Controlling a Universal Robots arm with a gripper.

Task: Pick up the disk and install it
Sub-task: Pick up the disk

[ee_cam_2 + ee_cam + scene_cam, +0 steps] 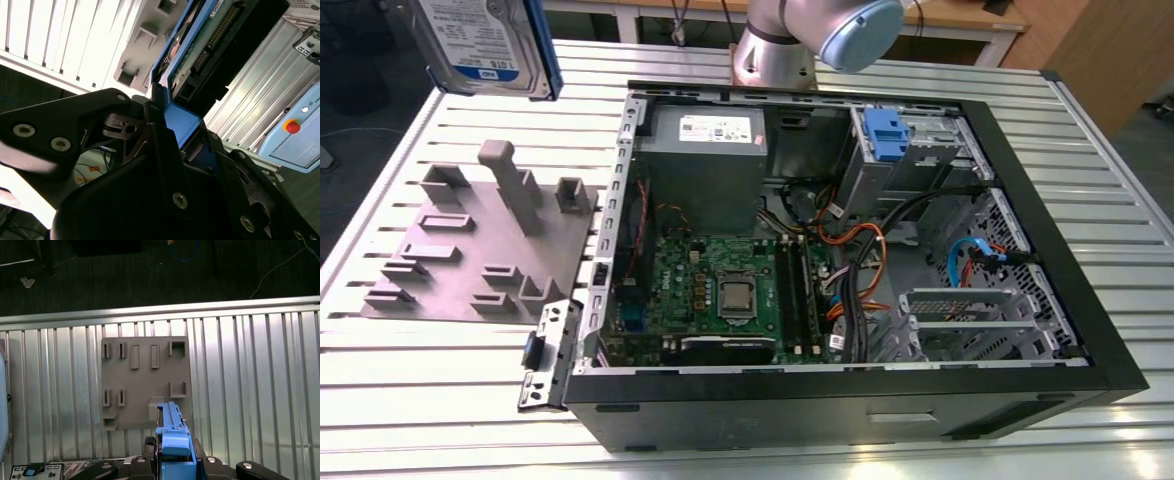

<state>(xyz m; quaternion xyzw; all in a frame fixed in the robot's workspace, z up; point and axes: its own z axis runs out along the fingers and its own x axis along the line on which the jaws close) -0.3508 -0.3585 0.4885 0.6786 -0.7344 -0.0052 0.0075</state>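
Your tool [175,120] is clenched on the disk [487,45], gripping it at its blue rail. The disk hangs in the air at the exterior view's upper left, over the grey fixture plate [480,250] on the table [427,400]. It is well apart from the open computer case [854,400].

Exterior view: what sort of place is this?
Likely a robotics lab bench: opened computer case on a slatted metal table, grey fixture plate beside it, claw holding the disk.
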